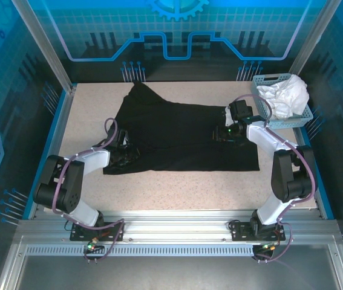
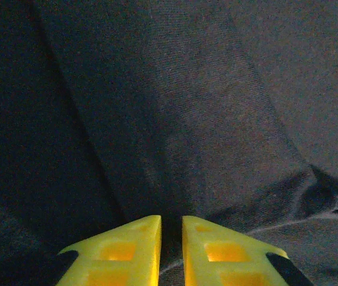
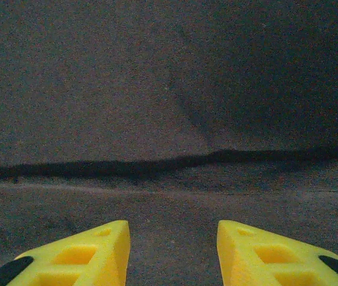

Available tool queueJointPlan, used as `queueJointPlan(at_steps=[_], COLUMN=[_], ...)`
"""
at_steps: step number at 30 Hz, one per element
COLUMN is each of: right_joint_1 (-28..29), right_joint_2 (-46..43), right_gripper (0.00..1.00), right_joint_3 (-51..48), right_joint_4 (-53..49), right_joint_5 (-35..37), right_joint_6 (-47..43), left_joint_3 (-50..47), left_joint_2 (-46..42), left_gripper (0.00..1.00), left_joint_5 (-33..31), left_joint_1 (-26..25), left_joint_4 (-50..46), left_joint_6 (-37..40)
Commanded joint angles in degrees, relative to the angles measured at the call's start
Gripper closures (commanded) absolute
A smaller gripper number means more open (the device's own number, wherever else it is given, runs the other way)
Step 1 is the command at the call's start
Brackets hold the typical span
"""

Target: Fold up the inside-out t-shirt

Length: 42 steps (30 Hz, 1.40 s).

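You are seeing no readable words, brands or numbers here, though a blue gear emblem [image 1: 177, 7] is showing on the back panel [image 1: 98, 27].

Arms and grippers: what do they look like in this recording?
The left arm and right arm have white links between bulky black joints, with purplish cables looping along them. A small green light glows on the right wrist. The left gripper and right gripper carry bright yellow wedge-shaped fingers with square recesses and black patches at their outer edges.
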Motion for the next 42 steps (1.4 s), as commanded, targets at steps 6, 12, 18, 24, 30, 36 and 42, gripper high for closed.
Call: queueJointPlan(at_steps=[6, 12, 18, 24, 30, 36, 42], right_joint_1=[0.0, -0.1, -0.2, -0.3, -0.2, -0.4, -0.3], right_joint_2=[-0.5, -0.5, -0.4, 0.0, -0.5, -0.6, -2.0], right_gripper=[0.56, 0.56, 0.56, 0.56, 0.56, 0.56, 0.56], right_joint_3=[-0.1, -0.2, -0.4, -0.6, -0.4, -0.3, -0.8], right_joint_4=[-1.0, -1.0, -0.7, -0.3, -0.5, -0.7, -1.2], right_joint_5=[0.9, 1.1, 1.0, 0.7, 0.8, 0.8, 0.8], right_joint_6=[-1.0, -1.0, -1.0, -0.9, -1.1, -1.3, -1.5], left_joint_3=[2.0, 2.6, 3.5, 3.9, 9.8, 20.9, 35.1], left_joint_2=[0.0, -3.6, -5.4, -5.4, -2.3, 7.2, 19.2], left_gripper=[1.00, 1.00, 1.00, 1.00, 1.00, 1.00, 0.74], left_joint_5=[-0.3, -0.7, -2.0, -3.5, -5.3, -6.3, -11.8], left_joint_1=[-0.4, -0.4, -0.4, -0.5, -0.7, -2.8, -3.4], left_joint_4=[-0.4, -0.5, -2.8, -2.3, -2.3, -2.5, -6.5], left_joint_6=[1.5, 1.9, 2.6, 3.2, 5.8, 9.4, 14.8])
